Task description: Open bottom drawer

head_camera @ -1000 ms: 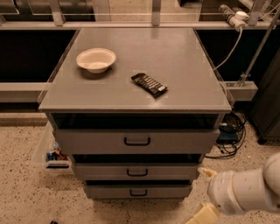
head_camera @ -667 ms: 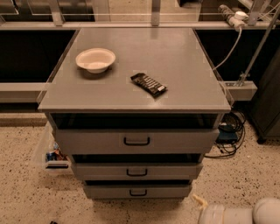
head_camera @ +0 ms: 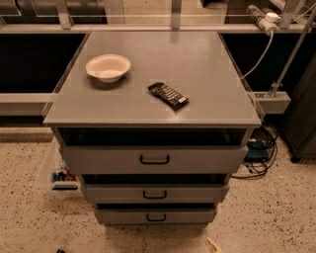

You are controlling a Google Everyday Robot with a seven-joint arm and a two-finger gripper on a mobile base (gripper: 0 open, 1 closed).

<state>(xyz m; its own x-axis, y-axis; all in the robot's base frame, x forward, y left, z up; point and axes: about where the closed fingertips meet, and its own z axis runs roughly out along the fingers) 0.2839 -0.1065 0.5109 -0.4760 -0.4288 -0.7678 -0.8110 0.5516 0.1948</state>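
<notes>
A white bowl [head_camera: 107, 66] was seen on the left of the grey cabinet top [head_camera: 197, 64], its inside plain and pale. Near it, towards the middle, a dark wrapped bar [head_camera: 168, 95] was laid at a slant, apart from the bowl. Three grey drawers were stacked beneath the top, each with a black loop handle and a dark gap above its front; what lay inside them was hidden. The top drawer [head_camera: 98, 159] was shown widest, the middle drawer [head_camera: 113, 193] narrower, and the bottom drawer [head_camera: 118, 216] lowest and narrowest, just above the floor. A clear bin [head_camera: 52, 170] holding small coloured items was set on the floor just beside the cabinet's left side.

The speckled floor [head_camera: 29, 222] was spread around the cabinet. Dark cables [head_camera: 260, 148] were bunched at the right, and a power strip [head_camera: 260, 15] with a white cord was fixed on the rail behind.

Of the gripper [head_camera: 213, 244] only a pale sliver was shown at the lower edge, right of and below the bottom drawer. How far it was parted, and whether anything was held, could not be told.
</notes>
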